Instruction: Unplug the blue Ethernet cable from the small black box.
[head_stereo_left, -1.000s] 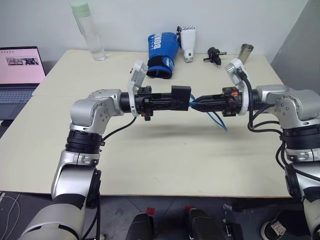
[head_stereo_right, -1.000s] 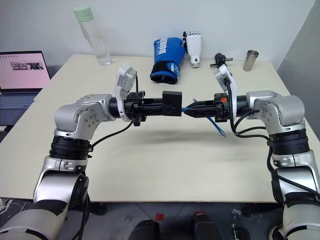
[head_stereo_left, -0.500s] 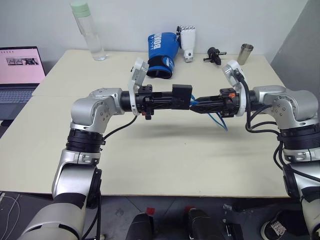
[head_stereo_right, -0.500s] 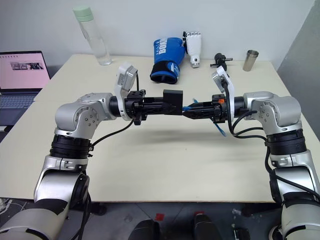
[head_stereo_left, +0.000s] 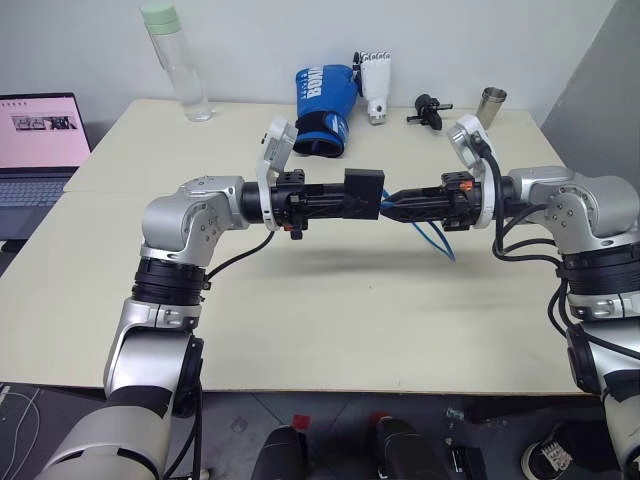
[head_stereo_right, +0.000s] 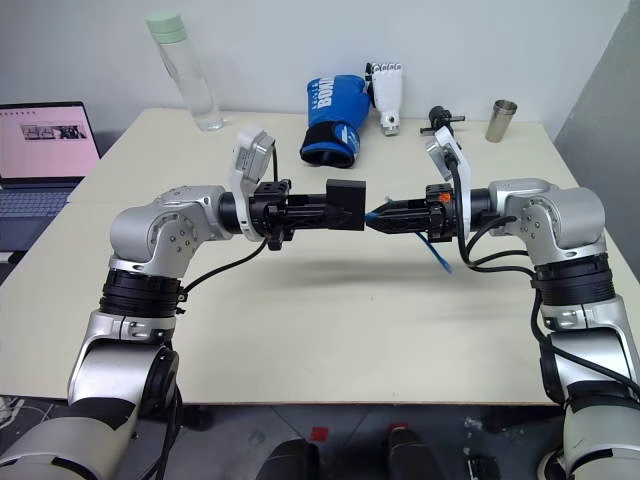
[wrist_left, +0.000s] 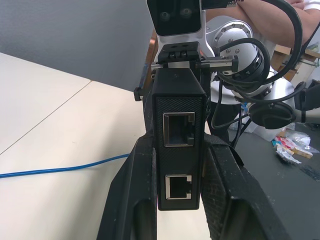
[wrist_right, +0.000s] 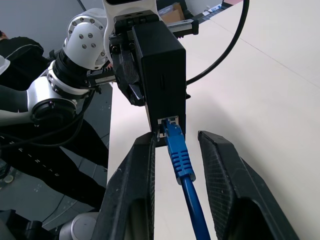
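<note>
Thin light-blue Ethernet cable (wrist_right: 181, 162) with its blue-booted plug end sits at the lower port of the small matte black flat plastic box (wrist_right: 160, 67), both held up in the air over the middle of the beige table (head_stereo_left: 330, 310). Plug looks seated or right at the port mouth, so I judge the unplug not done; what's left is pulling the plug straight out away from the box.

My left gripper (head_stereo_left: 350, 203) is clamped tight on the box, fingers (wrist_left: 135, 200) pressing its two sides. My right gripper (wrist_right: 175, 165) has its fingers (wrist_right: 225, 170) narrowly apart on either side of the plug boot; whether they pinch it, I cannot tell (gap shows on both sides).

Right wrist view gives the plug-to-port joint close up. Left wrist view shows the box's opposite face with two empty sockets, plus slack cable hanging above the table. Eye views show the two grippers tip to tip, cable drooping below my right one, and behind them a blue boxing glove (head_stereo_left: 322, 95), a clear bottle (head_stereo_left: 178, 65), a metal cup (head_stereo_left: 491, 103) and a laptop (head_stereo_left: 40, 135) off to the left.
</note>
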